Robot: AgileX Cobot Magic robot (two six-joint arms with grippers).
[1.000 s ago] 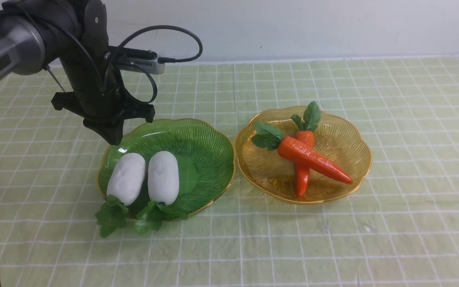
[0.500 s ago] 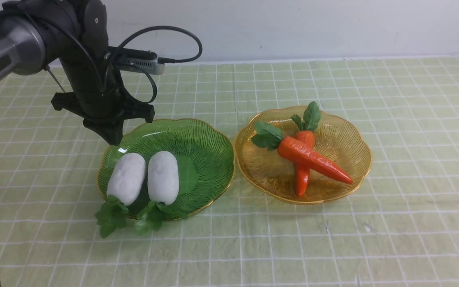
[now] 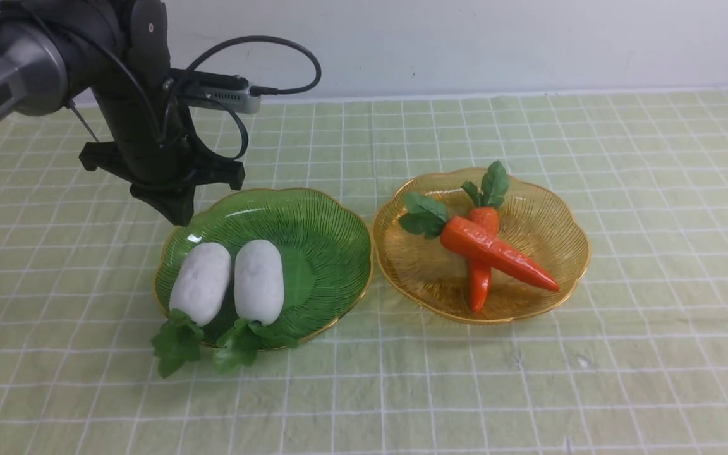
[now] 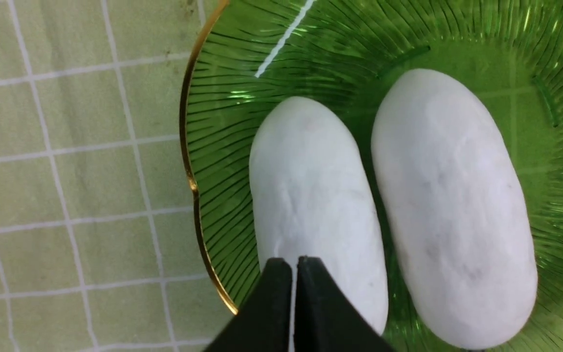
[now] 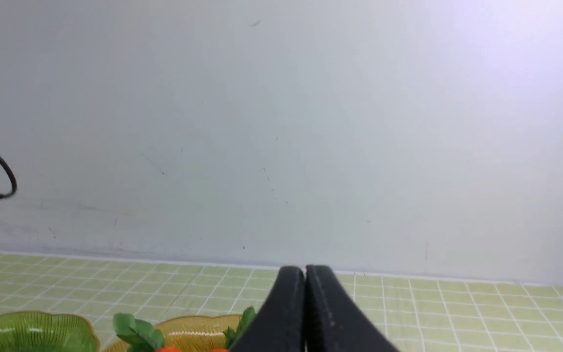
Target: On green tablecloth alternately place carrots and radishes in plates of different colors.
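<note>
Two white radishes (image 3: 201, 282) (image 3: 259, 280) lie side by side in the green plate (image 3: 320, 234), leaves over its near rim. Two orange carrots (image 3: 497, 253) (image 3: 479, 278) lie crossed in the amber plate (image 3: 547, 221). My left gripper (image 3: 179, 218) is shut and empty, hanging well above the green plate's left side. In the left wrist view its tips (image 4: 294, 264) sit over the left radish (image 4: 311, 195), beside the other radish (image 4: 452, 205). My right gripper (image 5: 305, 272) is shut and empty, raised, facing the wall; it is out of the front view.
The green tablecloth (image 3: 528, 392) with a white grid covers the whole table. A white wall stands behind the table's far edge. The left arm's black cable (image 3: 288, 57) loops above the cloth behind the green plate.
The left arm has barely moved. Radishes, carrots and plates have not moved.
</note>
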